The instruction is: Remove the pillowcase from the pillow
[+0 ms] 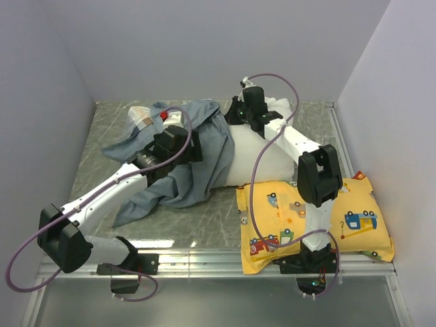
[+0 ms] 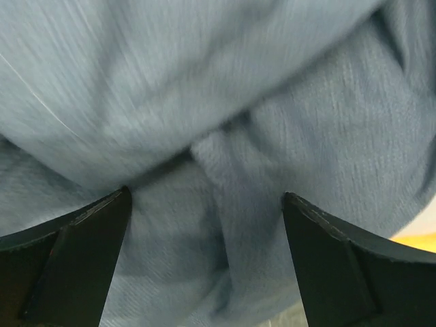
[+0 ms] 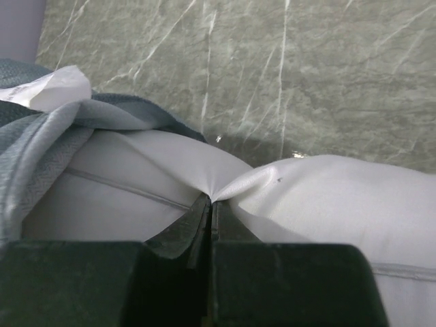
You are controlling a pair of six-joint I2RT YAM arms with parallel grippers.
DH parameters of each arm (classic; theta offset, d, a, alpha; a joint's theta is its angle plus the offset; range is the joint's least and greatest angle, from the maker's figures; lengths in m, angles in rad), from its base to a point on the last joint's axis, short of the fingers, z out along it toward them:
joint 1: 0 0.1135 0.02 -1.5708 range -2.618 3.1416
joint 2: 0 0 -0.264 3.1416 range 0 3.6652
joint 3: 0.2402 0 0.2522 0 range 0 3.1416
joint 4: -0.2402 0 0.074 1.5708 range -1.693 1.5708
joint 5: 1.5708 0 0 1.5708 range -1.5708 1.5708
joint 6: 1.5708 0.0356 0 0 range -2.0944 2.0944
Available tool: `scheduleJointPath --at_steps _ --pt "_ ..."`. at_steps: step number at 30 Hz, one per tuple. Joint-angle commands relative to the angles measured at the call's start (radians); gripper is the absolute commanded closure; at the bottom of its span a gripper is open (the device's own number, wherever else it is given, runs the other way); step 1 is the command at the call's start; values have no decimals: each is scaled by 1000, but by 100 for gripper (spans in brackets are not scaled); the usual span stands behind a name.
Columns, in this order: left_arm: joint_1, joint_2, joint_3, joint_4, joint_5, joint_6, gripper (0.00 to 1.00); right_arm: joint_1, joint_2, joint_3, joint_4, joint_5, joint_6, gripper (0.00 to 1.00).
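Observation:
The blue-grey pillowcase [image 1: 184, 167] lies rumpled over the left end of the white pillow [image 1: 266, 160]. The pillow's right part is bare. My left gripper [image 1: 197, 151] is moving well above the table at the bunched cover, and in its wrist view its fingers [image 2: 75, 259] stand wide apart, open, with folds of the pillowcase [image 2: 218, 102] beyond them. Over the pillow's far edge, my right gripper [image 1: 236, 112] is shut on a pinch of the pillow's white fabric [image 3: 327, 197] at the fingertips [image 3: 212, 202]. The pillowcase edge [image 3: 34, 136] shows at the left of that view.
A yellow pillow with cartoon vehicles [image 1: 313, 218] lies at the front right, under the right arm; a yellow sliver [image 2: 415, 240] shows in the left wrist view. The marbled grey-green tabletop [image 1: 102, 136] is walled at the back and on both sides.

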Motion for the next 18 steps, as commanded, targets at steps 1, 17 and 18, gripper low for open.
scheduleJointPath --at_steps 1,17,18 --pt "-33 11 0 116 24 -42 1 -30 -48 -31 -62 21 -7 100" --pt "306 -113 -24 38 -111 -60 100 -119 -76 -152 10 13 -4 100" --pt "409 -144 -38 43 -95 -56 99 -126 -73 -155 11 12 0 100"
